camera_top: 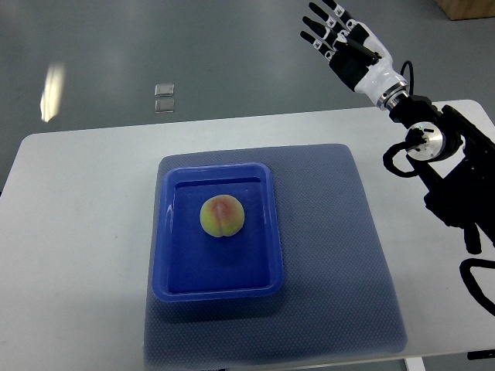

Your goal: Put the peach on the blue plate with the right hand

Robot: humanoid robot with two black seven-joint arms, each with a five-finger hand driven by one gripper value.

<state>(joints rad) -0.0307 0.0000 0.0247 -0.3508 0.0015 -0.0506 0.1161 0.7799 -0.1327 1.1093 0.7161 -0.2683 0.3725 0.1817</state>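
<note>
The right hand (340, 42) has its fingers (317, 23) spread and holding nothing, raised beyond the far right corner of the white table (77, 232). The peach (223, 216) lies in the middle of the blue plate (166, 232), a rectangular tray on a grey-blue mat (332, 255), well apart from the hand.

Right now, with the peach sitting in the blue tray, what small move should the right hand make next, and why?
Probably just draw the right hand back to rest. The round yellow-pink peach already lies inside the blue rectangular plastic plate, and the hand is open, empty, raised beyond the white table's far edge.
</note>
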